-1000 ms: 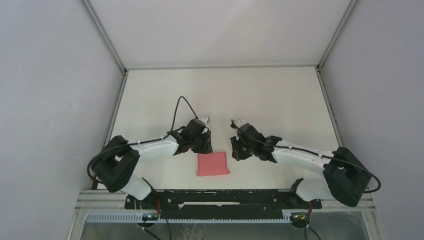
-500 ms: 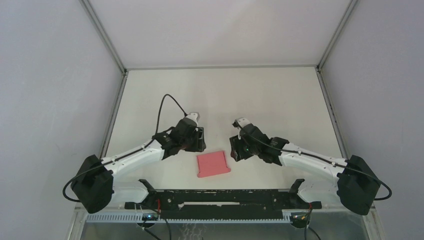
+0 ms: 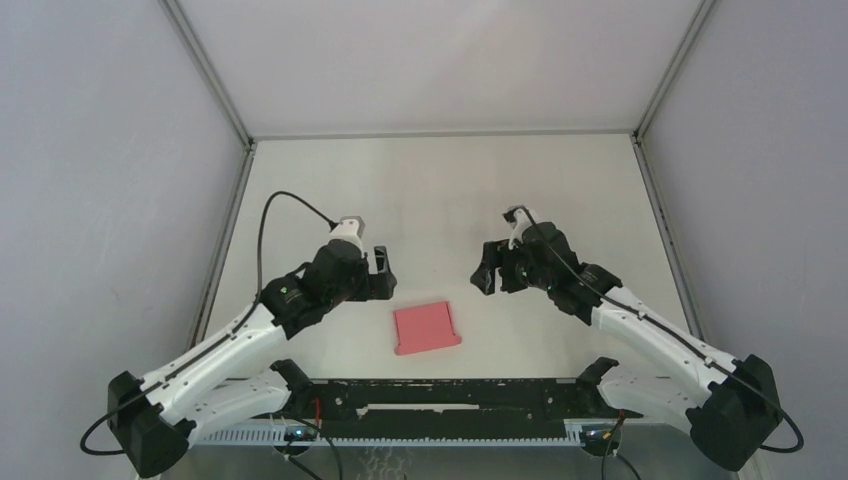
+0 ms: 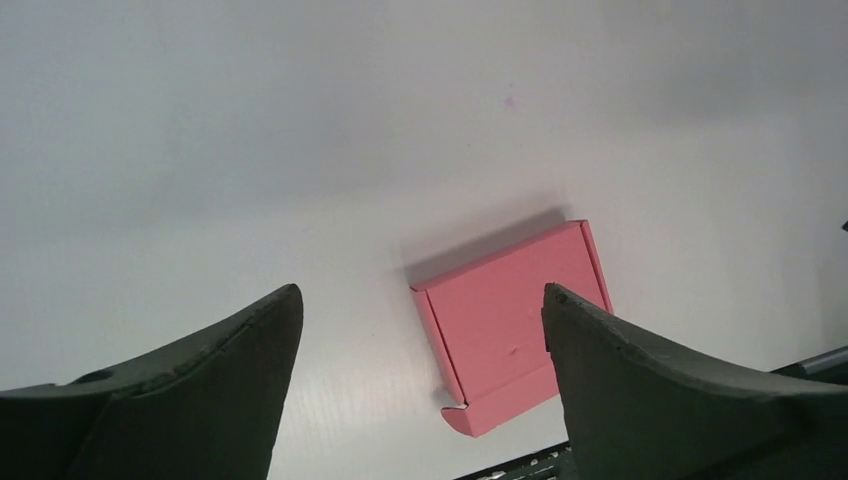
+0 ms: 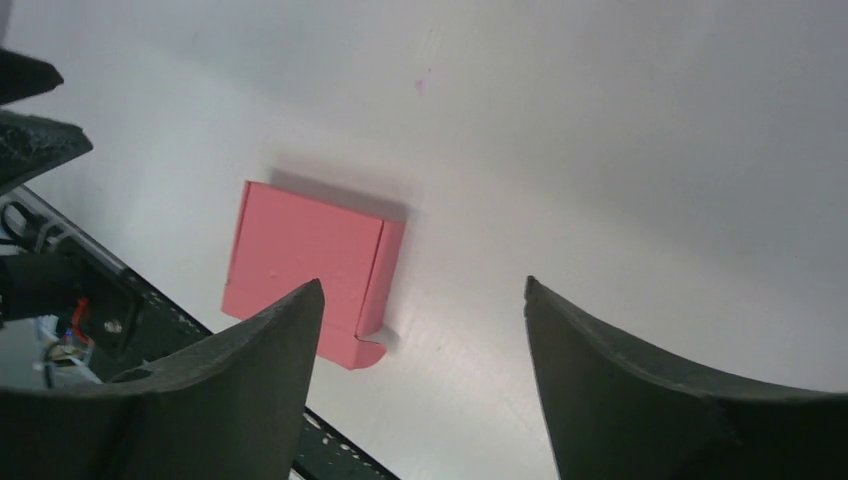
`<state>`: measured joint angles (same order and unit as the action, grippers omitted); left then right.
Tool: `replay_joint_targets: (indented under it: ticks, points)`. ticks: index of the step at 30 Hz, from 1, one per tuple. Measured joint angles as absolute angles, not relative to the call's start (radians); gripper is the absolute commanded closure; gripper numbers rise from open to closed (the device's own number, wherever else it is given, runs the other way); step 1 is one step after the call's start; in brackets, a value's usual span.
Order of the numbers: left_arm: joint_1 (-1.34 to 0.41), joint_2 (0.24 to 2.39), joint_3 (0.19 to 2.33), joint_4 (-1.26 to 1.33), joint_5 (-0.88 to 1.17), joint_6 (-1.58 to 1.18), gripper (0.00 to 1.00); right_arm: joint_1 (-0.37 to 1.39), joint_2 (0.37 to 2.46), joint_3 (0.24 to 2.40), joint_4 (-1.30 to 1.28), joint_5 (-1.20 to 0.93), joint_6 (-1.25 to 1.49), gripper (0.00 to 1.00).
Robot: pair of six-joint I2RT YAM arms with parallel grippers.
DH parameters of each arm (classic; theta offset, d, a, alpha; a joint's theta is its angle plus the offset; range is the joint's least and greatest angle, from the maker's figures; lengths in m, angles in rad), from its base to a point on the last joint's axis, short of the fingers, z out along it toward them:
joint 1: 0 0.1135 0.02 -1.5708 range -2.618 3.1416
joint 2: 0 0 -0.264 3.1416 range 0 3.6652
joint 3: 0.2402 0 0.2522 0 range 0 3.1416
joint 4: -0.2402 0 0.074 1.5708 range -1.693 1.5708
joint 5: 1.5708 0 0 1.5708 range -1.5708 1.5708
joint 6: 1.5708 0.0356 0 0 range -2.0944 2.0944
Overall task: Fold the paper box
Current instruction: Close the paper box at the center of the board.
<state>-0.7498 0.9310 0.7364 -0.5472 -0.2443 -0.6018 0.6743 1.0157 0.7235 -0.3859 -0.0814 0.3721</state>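
The pink paper box (image 3: 427, 327) lies closed and flat on the white table, near the front rail, with nothing touching it. It shows in the left wrist view (image 4: 512, 325) and in the right wrist view (image 5: 305, 268) as a folded pink box with a rounded tab at its near corner. My left gripper (image 3: 380, 271) hangs up and to the left of the box, open and empty (image 4: 420, 300). To the upper right of the box my right gripper (image 3: 487, 268) is likewise open and empty (image 5: 422, 290).
A black rail (image 3: 450, 392) with the arm bases runs along the near edge, just in front of the box. Grey walls with metal corner strips (image 3: 226, 230) bound the white table (image 3: 440, 190) on the left, right and back.
Both grippers opened and drew back from the box, the left one up and leftward, the right one up and rightward. The box has turned slightly counter-clockwise.
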Motion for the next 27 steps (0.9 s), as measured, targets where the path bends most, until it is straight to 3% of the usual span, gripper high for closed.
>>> replay_joint_targets:
  ticks: [3, 7, 9, 12, 15, 19, 27]
  points:
    - [-0.750, 0.886, 0.740, -0.571, -0.272, -0.601, 0.38, 0.636, 1.037, 0.723, -0.375, -0.144, 0.365, 0.38]
    - [-0.750, 0.873, 0.739, -0.580, -0.285, -0.600, 0.70, 0.636, 1.141, 0.731, -0.358, -0.196, 0.356, 0.39]
    - [-0.750, 0.873, 0.733, -0.572, -0.284, -0.601, 0.77, 0.636, 1.198, 0.732, -0.341, -0.224, 0.356, 0.38]
    - [-0.750, 0.862, 0.685, -0.532, -0.267, -0.612, 0.76, 0.636, 1.270, 0.732, -0.317, -0.269, 0.356, 0.36]
    - [-0.750, 0.849, 0.614, -0.505, -0.229, -0.634, 0.53, 0.636, 1.319, 0.732, -0.295, -0.326, 0.357, 0.33]
    - [-0.759, 0.815, 0.531, -0.466, -0.174, -0.684, 0.35, 0.636, 1.327, 0.718, -0.244, -0.399, 0.366, 0.27]
    - [-0.789, 0.735, 0.435, -0.350, -0.115, -0.781, 0.35, 0.651, 1.309, 0.571, -0.105, -0.519, 0.445, 0.29]
